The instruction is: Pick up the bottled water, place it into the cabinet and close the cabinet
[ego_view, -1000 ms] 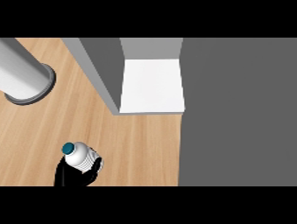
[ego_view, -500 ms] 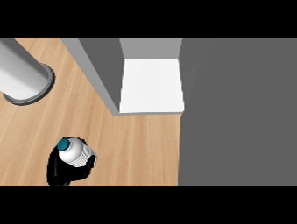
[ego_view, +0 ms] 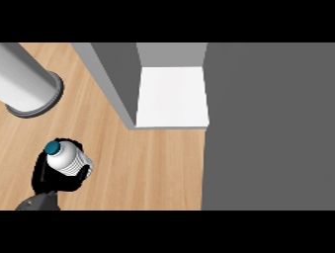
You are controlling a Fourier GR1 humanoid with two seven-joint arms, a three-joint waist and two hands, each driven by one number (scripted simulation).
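Left hand [ego_view: 53, 179] wraps the bottled water [ego_view: 66, 158] low over the wooden counter [ego_view: 155, 163], well left of the open cabinet [ego_view: 171, 99]. Swing in too low and it could clip the cabinet's side wall.

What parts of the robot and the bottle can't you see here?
- Head view: lower body of the white ribbed water bottle with teal cap, hidden by the black left hand curled round it.
- Right hand: nowhere in view.
- Grey left forearm: cut off by the lower edge.
- Open grey cabinet: its door is cut off by the right edge.
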